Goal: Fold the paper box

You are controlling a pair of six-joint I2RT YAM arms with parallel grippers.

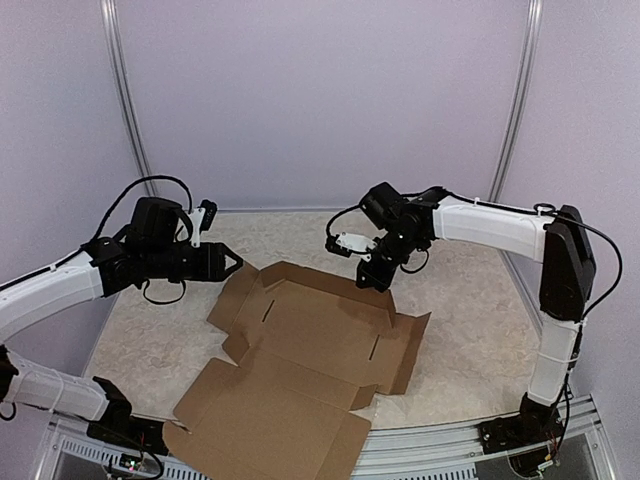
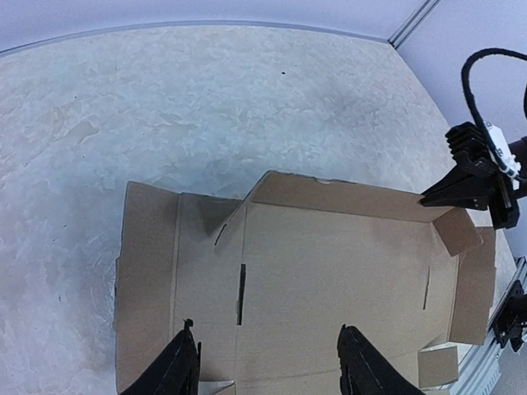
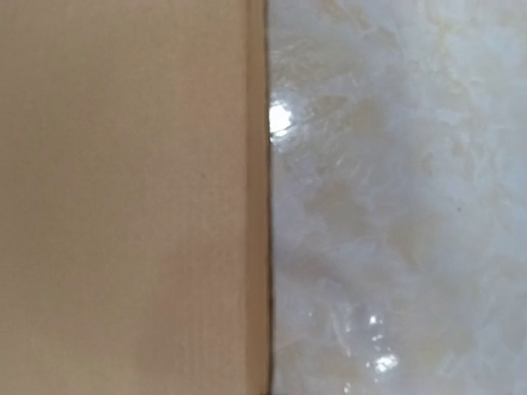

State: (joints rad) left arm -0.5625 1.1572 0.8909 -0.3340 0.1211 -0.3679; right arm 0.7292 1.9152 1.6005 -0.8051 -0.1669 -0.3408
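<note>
The paper box (image 1: 300,345) is a brown die-cut sheet lying mostly flat, with its far flap (image 2: 329,193) raised upright and side flaps partly lifted. My left gripper (image 1: 235,263) hovers over the box's left side, open and empty, its fingertips (image 2: 185,362) wide apart above the panel (image 2: 321,271). My right gripper (image 1: 372,282) is at the right end of the raised far flap, its tips (image 2: 428,197) touching the flap's top edge. The right wrist view shows only the cardboard (image 3: 123,197) close up beside the table (image 3: 395,206), with no fingers visible.
The table top (image 1: 470,330) is mottled beige stone, walled by pale purple panels. The box's near lid panel (image 1: 270,425) hangs over the table's near edge. The metal frame rail (image 1: 440,445) runs along the front.
</note>
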